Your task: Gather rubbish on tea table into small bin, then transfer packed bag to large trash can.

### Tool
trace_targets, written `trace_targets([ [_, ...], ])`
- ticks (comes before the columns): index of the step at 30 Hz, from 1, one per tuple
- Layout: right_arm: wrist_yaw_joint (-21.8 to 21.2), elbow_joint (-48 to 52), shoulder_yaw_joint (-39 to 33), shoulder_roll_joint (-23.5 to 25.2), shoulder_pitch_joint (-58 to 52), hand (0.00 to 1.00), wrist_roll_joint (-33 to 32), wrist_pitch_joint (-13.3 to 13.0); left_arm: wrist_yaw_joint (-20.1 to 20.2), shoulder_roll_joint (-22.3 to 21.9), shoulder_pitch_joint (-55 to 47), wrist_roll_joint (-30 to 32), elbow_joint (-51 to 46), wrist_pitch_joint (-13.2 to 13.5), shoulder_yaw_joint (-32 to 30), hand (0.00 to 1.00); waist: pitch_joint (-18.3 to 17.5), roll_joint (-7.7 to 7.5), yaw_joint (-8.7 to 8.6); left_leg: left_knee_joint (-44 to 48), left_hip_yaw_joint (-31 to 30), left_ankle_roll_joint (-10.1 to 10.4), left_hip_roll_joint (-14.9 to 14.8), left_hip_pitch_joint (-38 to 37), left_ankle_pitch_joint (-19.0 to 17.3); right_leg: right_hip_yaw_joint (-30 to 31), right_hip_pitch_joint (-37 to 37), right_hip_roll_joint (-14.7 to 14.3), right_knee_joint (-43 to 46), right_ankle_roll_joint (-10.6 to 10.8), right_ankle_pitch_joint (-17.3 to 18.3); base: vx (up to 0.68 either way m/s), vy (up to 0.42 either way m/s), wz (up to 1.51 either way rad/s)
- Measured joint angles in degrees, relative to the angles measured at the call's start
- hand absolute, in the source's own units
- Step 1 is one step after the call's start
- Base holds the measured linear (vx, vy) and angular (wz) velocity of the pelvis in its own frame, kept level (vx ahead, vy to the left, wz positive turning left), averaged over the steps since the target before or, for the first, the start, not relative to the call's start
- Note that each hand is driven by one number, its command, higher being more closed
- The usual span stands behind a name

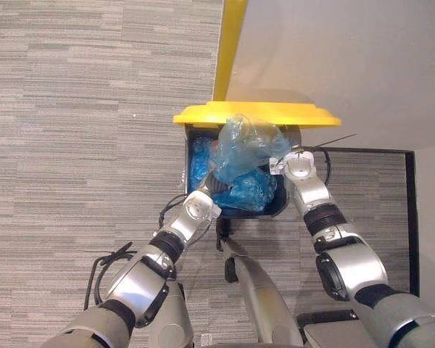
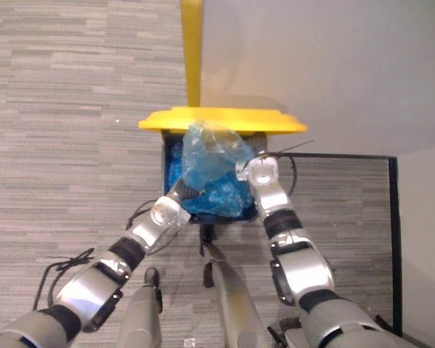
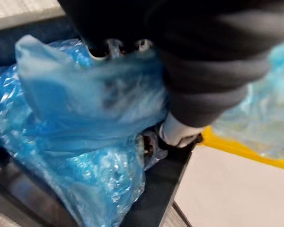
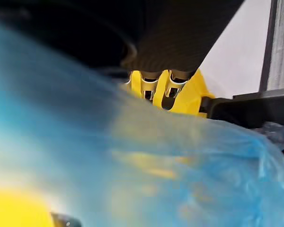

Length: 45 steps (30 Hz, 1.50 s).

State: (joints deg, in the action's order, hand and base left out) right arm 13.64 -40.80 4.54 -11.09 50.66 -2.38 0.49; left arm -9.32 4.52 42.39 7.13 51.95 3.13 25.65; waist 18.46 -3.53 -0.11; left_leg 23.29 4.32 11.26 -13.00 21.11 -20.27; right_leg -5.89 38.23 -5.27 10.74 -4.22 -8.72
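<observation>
Two hands meet at one blue bag, which bulges above the open mouth of the black trash can; its yellow lid stands raised at 12 o'clock. The left hand reaches in from 7 o'clock and the right hand from 4 o'clock; whether either grips cannot be told. Other blue bags lie inside the rim. Open carpet spreads at 9 o'clock, and a wall stands behind the lid.

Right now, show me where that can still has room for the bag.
There is little room inside the trash can: blue bags fill most of it. The lifted bag covers the opening under the yellow lid. The carpet left of the can is bare.
</observation>
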Motion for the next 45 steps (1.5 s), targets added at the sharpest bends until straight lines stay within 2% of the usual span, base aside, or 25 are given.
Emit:
trace_targets([
  [5, 0.02, -0.01, -0.13, 0.09, -0.05, 0.00, 0.00, 0.02, -0.68, -2.69, 0.01, 1.91, 0.48, -0.16, -1.79, 0.00, -0.17, 0.10, 0.01, -0.15, 1.68, 0.39, -0.40, -0.69, 0.22, -0.13, -0.11, 0.45, 0.86, -0.11, -0.08, 0.05, 0.066, -0.02],
  [13, -0.29, -0.04, -0.05, 0.38, -1.31, 0.00, 0.21, 0.03, -0.87, -2.80, -1.34, 1.60, 0.26, -0.13, -2.17, 0.00, -0.84, 0.18, 0.51, -2.25, 1.28, 0.56, 0.47, -3.11, 1.43, -0.42, -2.14, 1.40, 0.81, -0.11, -0.07, 0.04, 0.055, 0.07],
  [16, -0.72, -0.73, 0.17, 0.44, -4.70, 0.00, 0.92, 0.06, -0.76, -2.10, -4.99, 0.39, -2.21, 0.08, -2.24, 0.00, -3.91, 0.26, 0.51, -3.87, 0.79, 0.62, 0.78, -3.63, 2.37, -0.80, -2.67, 1.68, 0.05, -0.11, -0.07, 0.05, 0.034, 0.11],
  [18, -1.32, -1.81, 0.42, 0.47, -6.75, 0.00, 2.50, 0.10, -0.67, -1.15, -7.17, -0.14, -3.79, 0.27, -2.64, 0.00, -4.16, 0.34, 0.44, -5.71, -0.01, 0.79, 0.82, -5.86, 3.25, -1.42, -4.98, 1.71, -0.86, -0.11, -0.07, 0.05, 0.029, 0.21],
  [21, -1.73, -3.93, 1.49, 0.46, -10.56, 0.00, 4.19, 0.49, -0.60, 0.53, -12.43, -1.27, -7.41, 0.85, -4.79, 0.00, -6.88, 0.37, 0.39, -9.09, -0.54, 0.80, 1.18, -7.55, 4.89, -2.03, -6.78, 1.96, -2.79, 0.19, 0.14, 0.02, 0.028, 0.19],
  [25, -2.73, -5.22, 2.97, 0.42, -15.22, 0.00, 5.49, 0.76, -0.42, 3.83, -20.61, -3.92, -11.46, 1.64, -9.08, 0.00, -8.48, 0.59, 0.46, -12.38, -1.86, 0.87, 2.03, -9.66, 6.87, -2.91, -8.47, 2.34, -4.04, 0.34, 0.24, 0.04, 0.042, 0.15],
  [30, -4.30, -5.79, 2.90, 0.26, -19.93, 0.00, 7.50, 1.18, 0.84, 7.26, -30.94, -6.17, -11.74, 1.65, -16.31, 0.00, -8.74, 0.65, 0.68, -13.10, -2.23, 0.80, 2.19, -12.70, 7.47, -3.26, -11.57, 2.58, -4.10, 0.44, 0.30, 0.03, 0.066, 0.07],
  [37, -6.10, -5.90, 2.90, 0.18, -24.74, 0.00, 9.20, 1.04, 3.86, 7.95, -38.87, -4.02, 0.74, 1.38, -23.80, 0.00, -9.01, 0.67, 0.79, -13.10, -1.79, -0.19, 4.31, -16.35, 7.47, -2.21, -13.76, 4.33, -2.01, 1.48, 1.03, -0.02, 0.081, -0.01],
  [42, -6.57, -5.90, 2.49, 0.41, -33.39, 0.00, 9.19, -0.15, 5.04, 6.23, -42.16, -2.63, 5.16, 0.85, -26.94, 0.00, -8.81, 0.28, 0.73, -10.49, -0.23, -2.97, 6.76, -21.45, 5.85, -0.07, -18.32, 6.12, -0.05, 3.07, 1.67, -0.05, 0.087, -0.12],
  [44, -6.88, -6.42, 2.51, 0.80, -37.83, 0.00, 9.20, -0.58, 5.09, 5.88, -43.10, -2.62, 5.58, 0.42, -26.99, 0.00, -8.82, 0.26, 0.56, -6.78, 0.72, -3.71, 7.54, -20.96, 4.90, 0.62, -19.29, 7.05, -0.20, 6.72, 1.15, -0.18, 0.142, -0.25],
  [45, -7.05, -7.90, 2.53, 1.30, -40.32, 0.00, 9.20, -0.73, 5.08, 5.82, -43.36, -2.62, 5.59, 0.21, -27.09, 0.00, -8.73, 0.22, 0.31, -5.45, 1.89, -4.41, 7.15, -20.69, 4.74, 0.04, -19.21, 7.91, 0.01, 10.77, 3.16, -0.25, 0.113, -0.39],
])
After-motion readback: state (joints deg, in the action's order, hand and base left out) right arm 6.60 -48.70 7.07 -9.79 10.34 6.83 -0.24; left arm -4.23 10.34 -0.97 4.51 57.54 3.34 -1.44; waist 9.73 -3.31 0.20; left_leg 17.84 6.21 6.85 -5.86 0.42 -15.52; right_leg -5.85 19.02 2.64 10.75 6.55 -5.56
